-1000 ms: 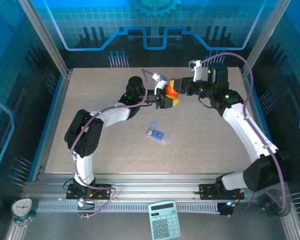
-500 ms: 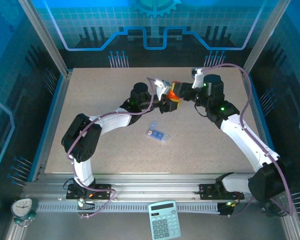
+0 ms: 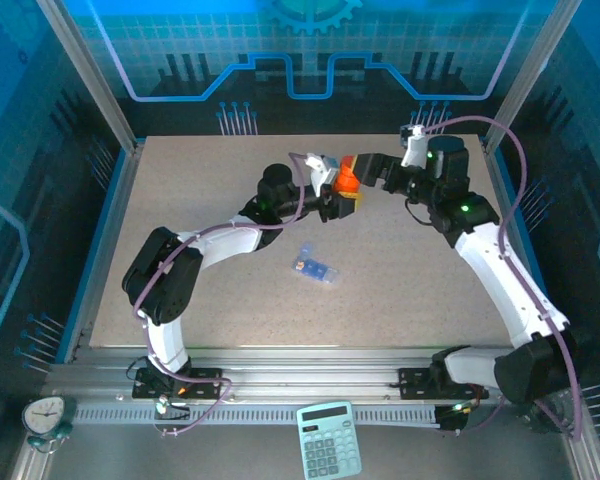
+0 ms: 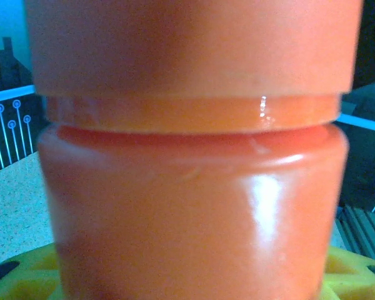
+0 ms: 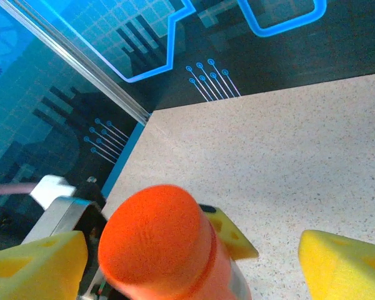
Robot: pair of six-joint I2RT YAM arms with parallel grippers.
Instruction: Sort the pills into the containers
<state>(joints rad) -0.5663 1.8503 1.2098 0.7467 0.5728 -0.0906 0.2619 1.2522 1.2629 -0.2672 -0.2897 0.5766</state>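
Observation:
An orange bottle [image 3: 346, 181] with its round orange cap [image 5: 155, 240] on is held above the back middle of the table. My left gripper [image 3: 338, 198] is shut on the bottle's body [image 4: 194, 206], its yellow pads [image 4: 22, 275] low at either side. My right gripper [image 3: 366, 167] is open just right of the cap. Its yellow fingers [image 5: 34, 262] stand wide on both sides of the cap without touching it. The containers, one small blue-tinted pill box [image 3: 315, 268], lie on the table in front of the bottle. The pills are hidden.
The speckled table [image 3: 410, 290] has bare room around the pill box. A blue rim [image 3: 98, 250] and metal posts [image 3: 85, 70] bound it on the left. A calculator [image 3: 329, 440] and a small clock [image 3: 45, 415] sit off the table by the near rail.
My right gripper has opened off the bottle's cap and drawn back a little to the right. The left gripper still holds the bottle in about the same place.

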